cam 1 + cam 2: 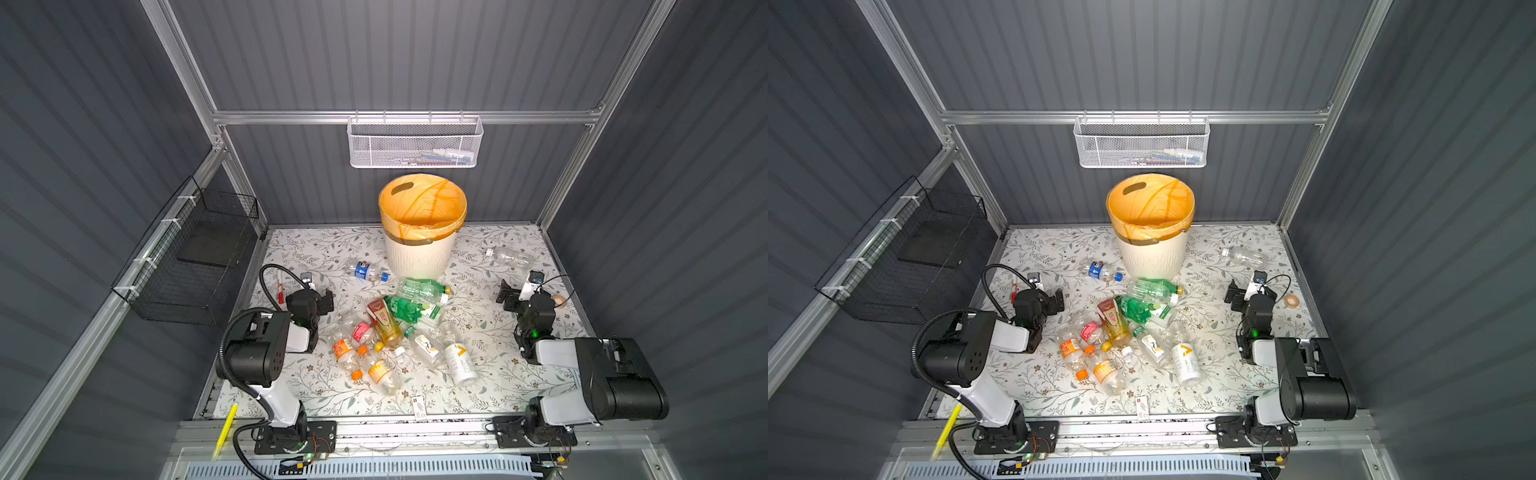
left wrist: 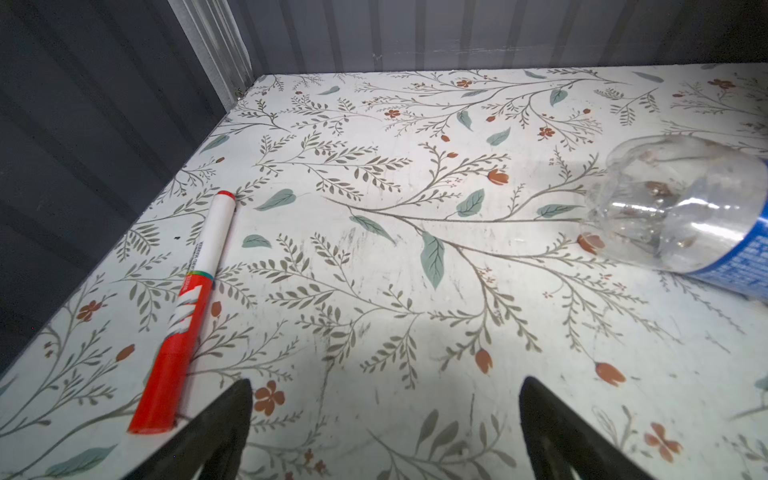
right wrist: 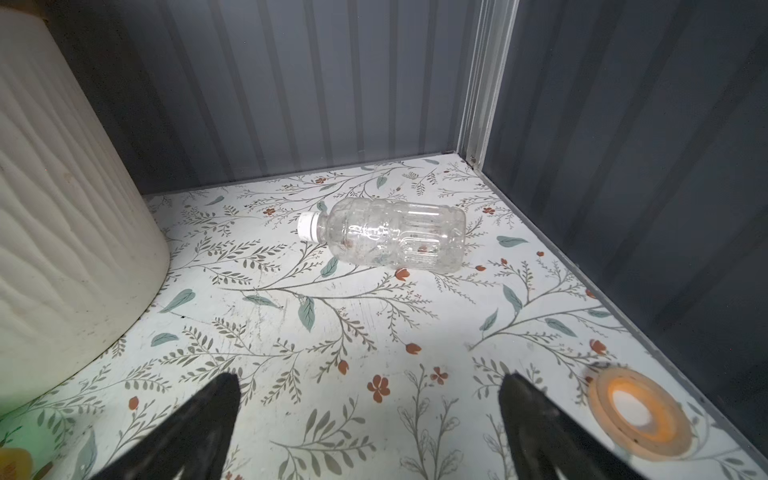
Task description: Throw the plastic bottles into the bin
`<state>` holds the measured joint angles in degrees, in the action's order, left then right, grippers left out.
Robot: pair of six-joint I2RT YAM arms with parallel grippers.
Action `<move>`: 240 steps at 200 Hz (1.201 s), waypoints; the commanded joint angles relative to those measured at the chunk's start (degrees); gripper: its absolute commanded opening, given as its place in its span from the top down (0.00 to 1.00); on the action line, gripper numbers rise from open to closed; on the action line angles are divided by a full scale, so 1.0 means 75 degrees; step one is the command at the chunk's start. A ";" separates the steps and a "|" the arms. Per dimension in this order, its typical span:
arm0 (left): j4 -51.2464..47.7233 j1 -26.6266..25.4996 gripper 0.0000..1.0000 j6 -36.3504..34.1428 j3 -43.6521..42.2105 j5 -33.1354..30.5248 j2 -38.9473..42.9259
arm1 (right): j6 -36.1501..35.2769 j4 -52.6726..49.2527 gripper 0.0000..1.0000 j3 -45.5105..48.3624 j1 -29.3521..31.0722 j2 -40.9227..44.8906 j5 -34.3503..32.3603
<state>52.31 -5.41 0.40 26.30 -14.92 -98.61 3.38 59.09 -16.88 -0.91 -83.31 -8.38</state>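
Left wrist view first: my left gripper (image 2: 385, 384) has its jaws spread wide with nothing between them, low over the table (image 2: 374, 257) on the left-arm side of the bin (image 1: 417, 255). A red-and-white marker pen (image 2: 187, 307) lies beside one finger; not mine to take. A blue-labelled bottle (image 2: 681, 216) lies on its side ahead, and in a top view (image 1: 368, 271) it sits just beside the bin's base.

Right gripper (image 3: 370, 378), same story: wide and empty, with a tape roll (image 3: 640, 411) near one finger. A clear white-capped bottle (image 3: 390, 239) lies well off to the bin's right-arm side, by the back wall. I read the wide jaws as readiness — a bottle body needs that span.

Most of the plastic bottles (image 1: 390, 328) are heaped on their sides just in front of the bin, several touching or overlapping, so one nudge may set them rolling.

Containers now — the bin stands upright, mouth open, orange bag (image 1: 424, 203) folded over the rim, and I see no bottle inside. The white mesh basket (image 1: 415, 143) above the bin holds a few small items I can't identify. The black wire basket (image 1: 199, 257), far out on the bin's left-arm side, shows only a dark flat panel.
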 commanded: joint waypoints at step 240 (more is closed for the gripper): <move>0.0034 0.0065 0.02 -0.0101 0.0058 0.0007 0.0048 | 0.0165 -0.0232 0.10 -0.0140 -0.0348 -0.0029 0.0581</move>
<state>52.31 -5.41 0.40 26.30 -14.94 -98.61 4.34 58.06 -16.95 -3.36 -83.31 -4.40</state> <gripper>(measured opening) 0.996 0.936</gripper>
